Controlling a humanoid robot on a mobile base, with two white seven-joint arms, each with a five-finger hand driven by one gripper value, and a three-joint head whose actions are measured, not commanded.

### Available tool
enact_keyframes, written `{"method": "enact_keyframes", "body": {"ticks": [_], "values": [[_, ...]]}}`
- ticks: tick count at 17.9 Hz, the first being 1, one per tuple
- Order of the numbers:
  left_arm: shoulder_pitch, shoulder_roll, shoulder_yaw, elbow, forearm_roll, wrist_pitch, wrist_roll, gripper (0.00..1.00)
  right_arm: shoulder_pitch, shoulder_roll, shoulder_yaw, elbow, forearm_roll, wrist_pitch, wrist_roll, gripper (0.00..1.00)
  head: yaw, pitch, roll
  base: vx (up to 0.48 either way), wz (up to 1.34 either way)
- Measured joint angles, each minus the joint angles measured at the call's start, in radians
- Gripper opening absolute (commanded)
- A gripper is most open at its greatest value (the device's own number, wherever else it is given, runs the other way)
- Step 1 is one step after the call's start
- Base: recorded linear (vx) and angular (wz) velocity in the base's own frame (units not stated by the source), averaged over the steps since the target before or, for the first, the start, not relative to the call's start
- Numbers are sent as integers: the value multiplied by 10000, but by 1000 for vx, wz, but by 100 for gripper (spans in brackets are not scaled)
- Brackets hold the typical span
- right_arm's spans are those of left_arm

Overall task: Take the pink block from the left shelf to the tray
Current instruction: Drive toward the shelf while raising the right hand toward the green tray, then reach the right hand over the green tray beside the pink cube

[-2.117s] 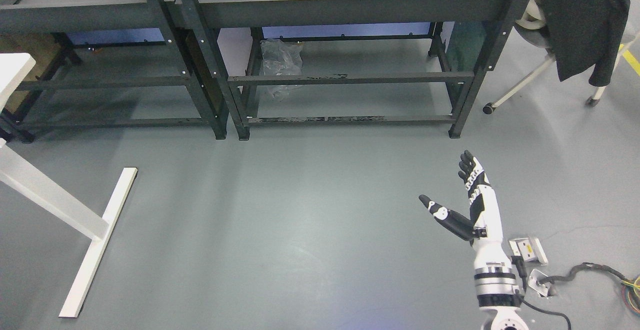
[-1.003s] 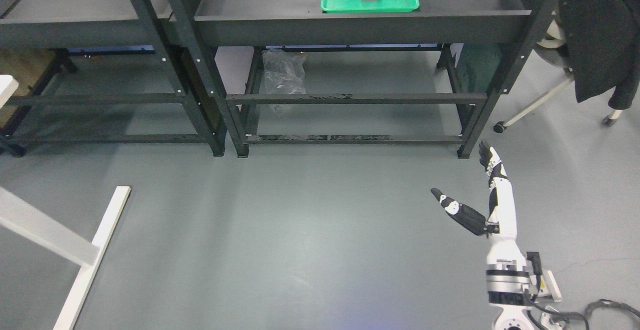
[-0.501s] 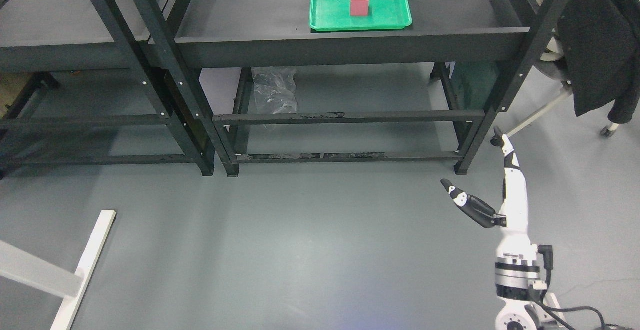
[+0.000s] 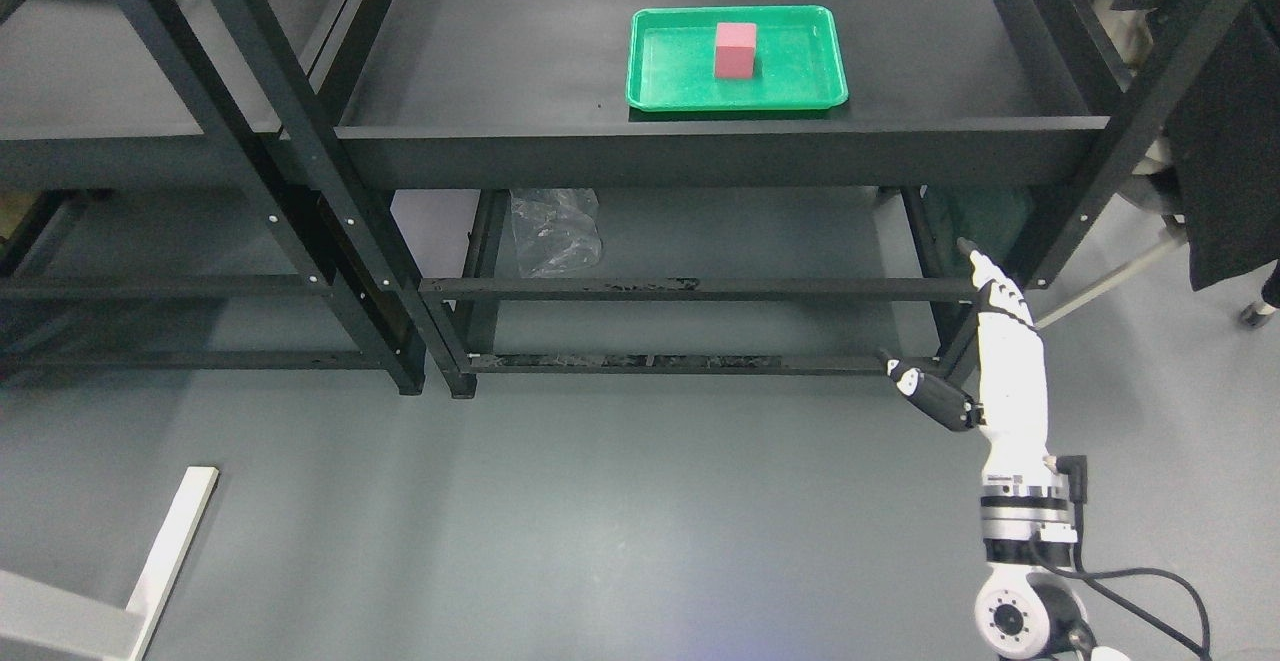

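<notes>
A pink block (image 4: 735,49) stands upright inside a green tray (image 4: 670,96) on the top board of the right-hand black shelf (image 4: 720,156). My right hand (image 4: 940,316) rises from the lower right, well below and to the right of the tray, in front of the shelf's right leg. Its fingers (image 4: 990,286) are stretched straight and the thumb juts left, so it is open and holds nothing. The left shelf's top board (image 4: 100,91) shows no block in the part I see. My left arm does not show.
A crumpled clear plastic bag (image 4: 553,226) lies on the floor under the right shelf. A dark coat (image 4: 1225,141) hangs on a chair at the right edge. A white table foot (image 4: 170,551) crosses the lower left floor. A black cable (image 4: 1150,591) trails by my right arm.
The camera has tilted up and moved closer, so shelf and tray sit lower and larger in the picture. My right hand has risen toward the shelf's right leg, still open.
</notes>
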Motion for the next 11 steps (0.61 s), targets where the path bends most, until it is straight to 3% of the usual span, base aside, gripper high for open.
{"method": "enact_keyframes", "body": {"ticks": [4, 11], "values": [[0, 0, 0, 0, 0, 0, 0, 100, -208, 21, 184, 0, 1051, -224, -15, 98, 0, 0, 0, 289, 41], [0, 0, 0, 0, 0, 0, 0, 100, -638, 52, 592, 198, 2955, 1031, 90, 97, 0, 0, 0, 310, 10]]}}
